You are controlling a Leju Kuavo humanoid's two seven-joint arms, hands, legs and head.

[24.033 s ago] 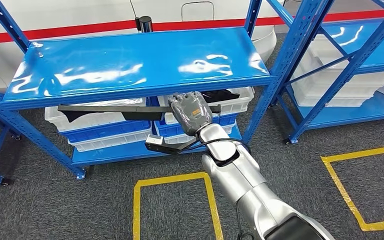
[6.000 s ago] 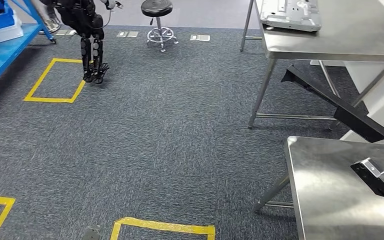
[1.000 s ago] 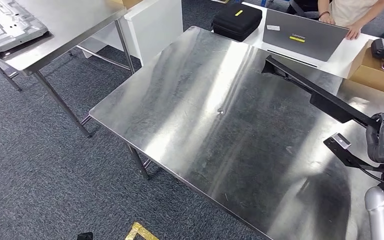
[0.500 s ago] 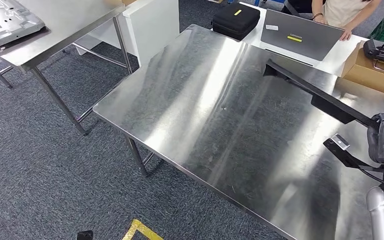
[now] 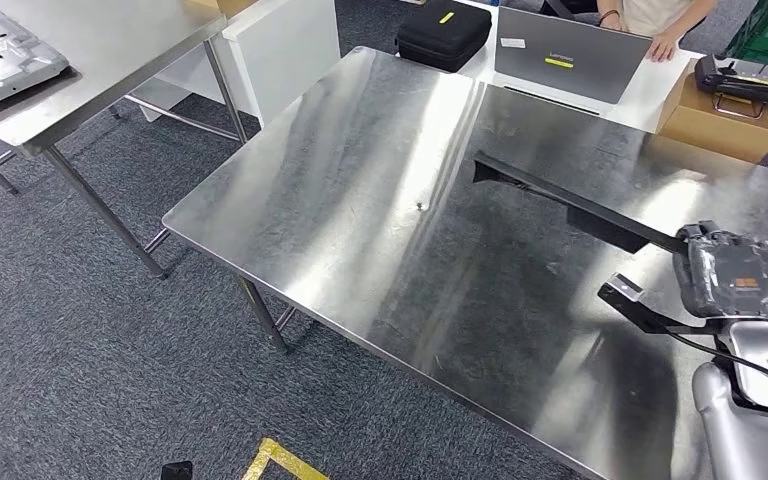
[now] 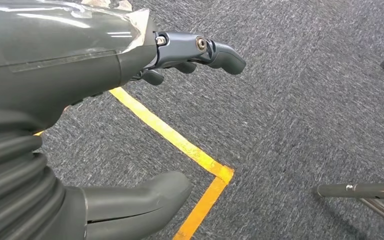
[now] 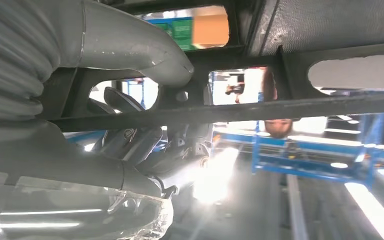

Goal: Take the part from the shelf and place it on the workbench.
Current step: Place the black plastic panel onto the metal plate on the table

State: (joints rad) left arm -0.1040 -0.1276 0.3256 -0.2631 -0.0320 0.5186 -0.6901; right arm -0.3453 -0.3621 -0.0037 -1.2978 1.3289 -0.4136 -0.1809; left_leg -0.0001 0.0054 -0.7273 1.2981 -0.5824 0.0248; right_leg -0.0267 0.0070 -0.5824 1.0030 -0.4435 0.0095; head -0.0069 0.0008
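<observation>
The robot's right hand point(image 5: 728, 278), at about four o'clock in the head view, is wrapped around one end of the part point(image 5: 570, 205), a long black bar-shaped frame piece; in the right wrist view its thumb and dark fingers point(image 7: 130, 140) curl round the black struts of the part point(image 7: 240, 112), so the hand is gripping it rather than spread. The left hand point(image 6: 105, 65) hangs over grey carpet crossed by a yellow floor line point(image 6: 180, 145), its thumb and fingers apart and nothing between them. The part's long axis runs from the right hand at four o'clock up toward the picture's centre, its free end pointing to roughly ten o'clock from the hand. It lies over the right half of the steel workbench point(image 5: 360, 200); whether it touches the surface or is held just above cannot be told. A short black bracket with a pale tip point(image 5: 625, 295) juts from beside the hand. Farther off, at twelve to one o'clock, a black case point(image 5: 443, 32) and a grey laptop point(image 5: 565, 58) sit on a white table, a person's hand point(image 5: 663, 45) just beside the laptop, and a cardboard box point(image 5: 722, 115) at two o'clock. At ten o'clock stands a second steel table point(image 5: 110, 50).
</observation>
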